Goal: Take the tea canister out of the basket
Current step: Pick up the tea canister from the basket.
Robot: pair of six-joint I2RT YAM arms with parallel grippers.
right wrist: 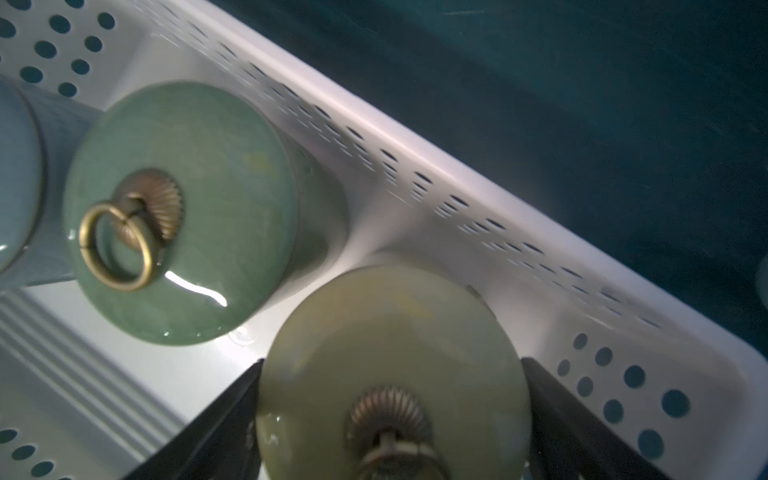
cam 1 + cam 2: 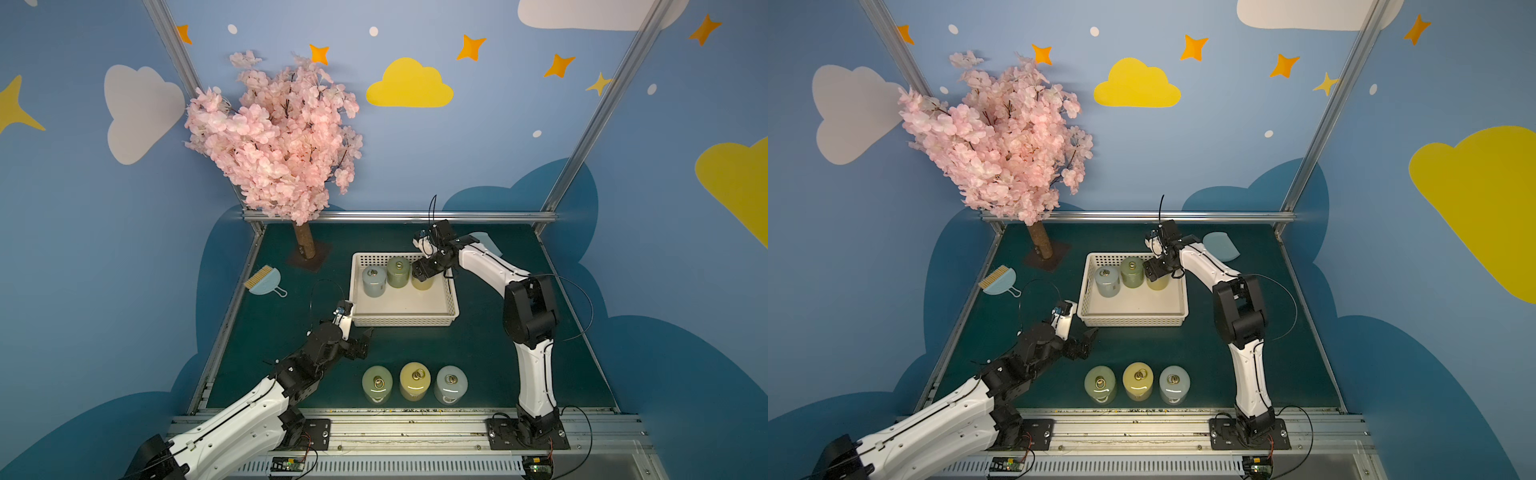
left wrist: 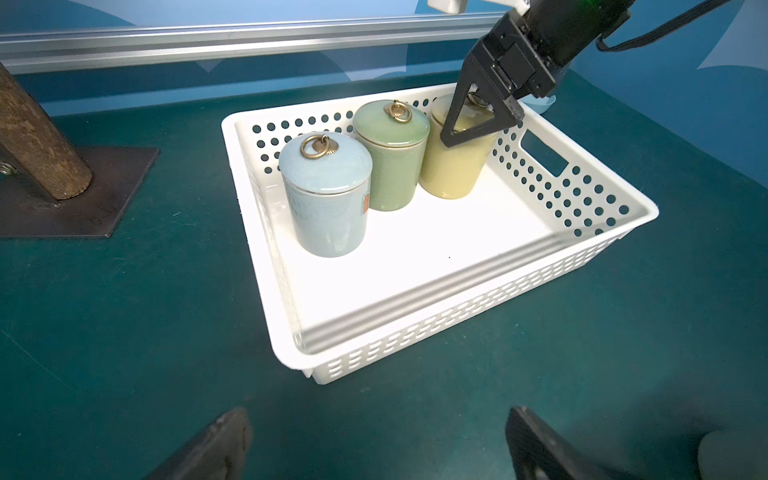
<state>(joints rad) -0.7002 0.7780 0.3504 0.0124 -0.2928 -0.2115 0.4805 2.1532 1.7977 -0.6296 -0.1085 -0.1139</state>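
The white basket [image 2: 403, 322] [image 3: 457, 316] sits mid-table and holds three tea canisters along its far wall. They are pale blue [image 2: 373, 281] [image 3: 328, 199], green [image 2: 398, 272] [image 1: 187, 216] and yellow [image 2: 424, 284] [image 3: 453, 170]. My right gripper [image 2: 423, 272] [image 1: 392, 363] reaches down into the far right corner. Its black fingers [image 1: 232, 399] press both sides of the yellow canister [image 1: 395, 332] at the lid, which stands on the basket floor. My left gripper [image 2: 365, 340] [image 3: 378, 415] hovers open over the mat by the basket's near left corner, holding nothing.
Three more canisters [image 2: 414, 380] stand in a row near the table's front edge. A pink blossom tree [image 2: 274, 137] on a dark base plate [image 2: 307, 259] stands at the back left. A blue hand brush [image 2: 266, 282] lies at the left, and a pale blue piece [image 2: 488, 243] behind my right arm.
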